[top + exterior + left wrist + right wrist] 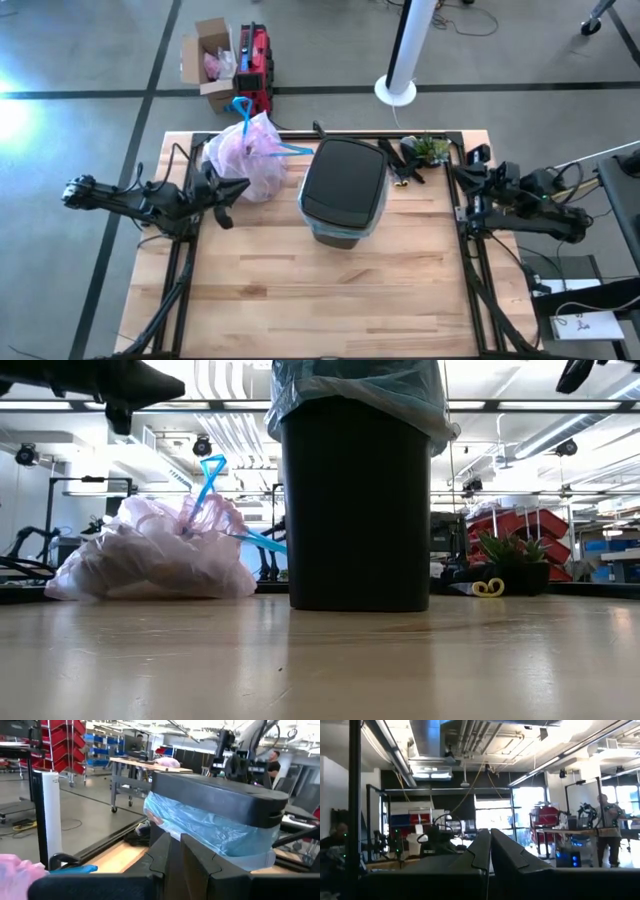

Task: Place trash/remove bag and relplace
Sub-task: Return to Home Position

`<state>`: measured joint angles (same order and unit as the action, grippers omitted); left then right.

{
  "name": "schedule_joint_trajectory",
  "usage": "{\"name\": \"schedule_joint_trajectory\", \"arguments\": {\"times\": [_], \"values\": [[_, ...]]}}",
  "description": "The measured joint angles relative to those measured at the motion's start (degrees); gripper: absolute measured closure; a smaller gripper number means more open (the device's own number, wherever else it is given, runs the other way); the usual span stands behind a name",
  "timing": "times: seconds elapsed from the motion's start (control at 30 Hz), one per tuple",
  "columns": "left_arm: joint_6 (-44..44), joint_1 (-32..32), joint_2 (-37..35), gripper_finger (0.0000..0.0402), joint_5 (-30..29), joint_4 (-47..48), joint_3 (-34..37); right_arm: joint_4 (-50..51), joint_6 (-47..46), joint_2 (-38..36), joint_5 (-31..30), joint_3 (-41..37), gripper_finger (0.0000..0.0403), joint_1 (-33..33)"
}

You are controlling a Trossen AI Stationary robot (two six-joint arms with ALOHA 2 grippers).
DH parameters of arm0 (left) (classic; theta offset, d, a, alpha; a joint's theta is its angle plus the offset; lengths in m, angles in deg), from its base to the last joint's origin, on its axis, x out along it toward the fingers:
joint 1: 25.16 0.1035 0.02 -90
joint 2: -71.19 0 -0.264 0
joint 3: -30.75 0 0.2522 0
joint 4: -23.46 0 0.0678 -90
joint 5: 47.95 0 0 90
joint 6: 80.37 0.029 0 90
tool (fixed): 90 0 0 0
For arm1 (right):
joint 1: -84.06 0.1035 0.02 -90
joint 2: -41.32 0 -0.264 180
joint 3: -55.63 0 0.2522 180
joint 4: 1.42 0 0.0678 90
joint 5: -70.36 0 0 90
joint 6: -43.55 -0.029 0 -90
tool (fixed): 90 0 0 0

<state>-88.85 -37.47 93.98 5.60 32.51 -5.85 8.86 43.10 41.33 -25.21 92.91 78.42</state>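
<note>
At mid-table I see the bin (pixel 343 190), lid down, with a blue liner (pixel 400 390) pinched under its rim. Just left of it lies the bag (pixel 245 155), bulging, contents unclear. My left gripper (pixel 222 197) hangs beside the bag and my right gripper (pixel 468 185) at the right edge, both with fingers together, holding nothing

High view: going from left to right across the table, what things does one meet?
Left arm → pink bag with blue drawstring → closed trash bin → black and green clutter → right pincer, shut.
</note>
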Motion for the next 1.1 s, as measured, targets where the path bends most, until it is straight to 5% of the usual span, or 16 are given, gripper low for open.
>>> {"name": "schedule_joint_trajectory", "arguments": {"times": [0.13,0.37,0.63,1.1], "values": [[-0.38,2.87,0.35,0.0374,2.92,-0.02,0.17,-5.58,-0.61,0.47,0.02,-4.99,0.0403,-0.01],[0.49,10.83,1.62,0.0374,20.88,0.31,0.56,-15.68,-4.03,-0.04,1.47,-15.84,0.0403,0.01],[3.72,13.19,-2.75,0.0374,21.53,1.74,1.61,-21.13,-10.64,0.05,8.58,-22.85,0.0403,0.15],[3.14,13.15,-18.42,0.0374,22.58,4.55,9.35,-20.37,-11.08,4.61,8.62,-22.88,0.0403,0.15]]}}
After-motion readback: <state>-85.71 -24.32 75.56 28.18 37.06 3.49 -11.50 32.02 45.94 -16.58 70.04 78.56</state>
